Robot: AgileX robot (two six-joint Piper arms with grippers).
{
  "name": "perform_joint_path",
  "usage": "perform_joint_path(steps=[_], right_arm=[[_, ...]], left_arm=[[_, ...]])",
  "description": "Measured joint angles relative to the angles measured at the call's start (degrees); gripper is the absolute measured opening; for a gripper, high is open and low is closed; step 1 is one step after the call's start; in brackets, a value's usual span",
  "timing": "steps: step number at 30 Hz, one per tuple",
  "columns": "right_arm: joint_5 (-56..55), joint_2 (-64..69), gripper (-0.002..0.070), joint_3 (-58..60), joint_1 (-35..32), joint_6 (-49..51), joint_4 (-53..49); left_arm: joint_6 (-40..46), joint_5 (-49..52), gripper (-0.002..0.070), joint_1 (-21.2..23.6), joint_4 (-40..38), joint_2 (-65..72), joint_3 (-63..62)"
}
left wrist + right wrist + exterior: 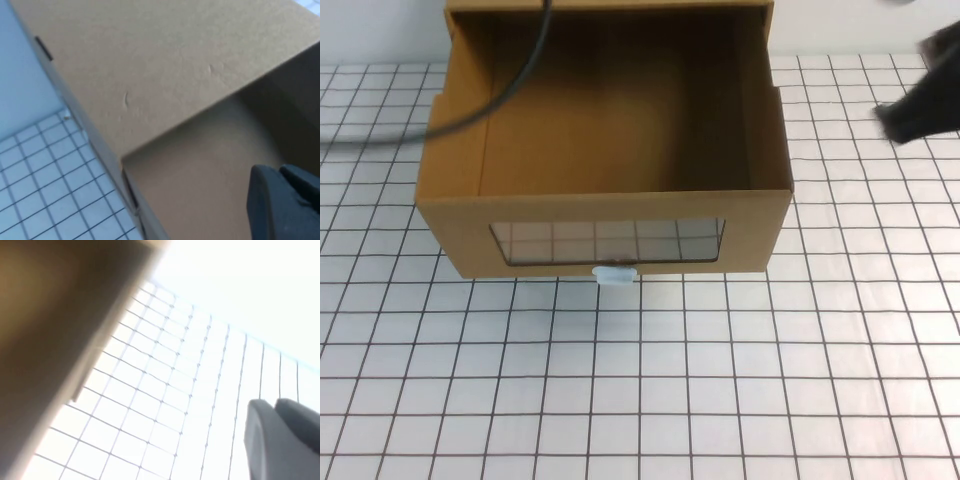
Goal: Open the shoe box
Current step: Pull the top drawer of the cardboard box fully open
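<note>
A white counter ruled with a grid of thin dark lines spreads beneath the right hand and runs on well past it, both toward the near edge and across to that hand's left. Behind the right hand, where the grid ends at the counter's back edge, a plain pale wall rises. A black cable hangs in a loose curve far off to that hand's left.

Matt brown cardboard shoe box, glossy clear plastic window at 6 o'clock, pale plastic tab, smooth gridded tabletop
</note>
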Motion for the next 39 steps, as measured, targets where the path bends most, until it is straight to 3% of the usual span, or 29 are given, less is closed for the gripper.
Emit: perform_joint_path(steps=[7,10,15,24,31,39], right_arm=[[-6.18,-6.88,-0.001,6.55,-13.53,-3.67,12.59],[-10.5,-11.89,-0.001,12.21,-15.31,-3.76,16.31],[-17.86,-20.0,-0.0013,22.62,-15.45,-3.76,20.16],[-32.1,-33.37,-0.0013,39.83,-15.45,0.67,21.01],[-35.07,-36.87,-0.0013,46.33,-15.7,2.01,22.52],[-38.99,-36.87,-0.0013,47.16,-15.7,2.01,22.97]], left_arm=[[2.88,-22.85,-0.0002,0.0,0.0,-24.18,33.19],[3.01,-35.55,-0.0002,0.0,0.0,-34.03,47.75],[3.06,-48.44,-0.0002,0.0,-0.24,-48.9,66.17],[3.06,-52.05,-0.0002,0.0,-5.33,-69.29,90.68],[3.06,-54.54,-0.0002,0.0,-14.97,-73.76,104.69],[4.03,-56.11,-0.0002,0.0,-14.99,-73.87,106.54]])
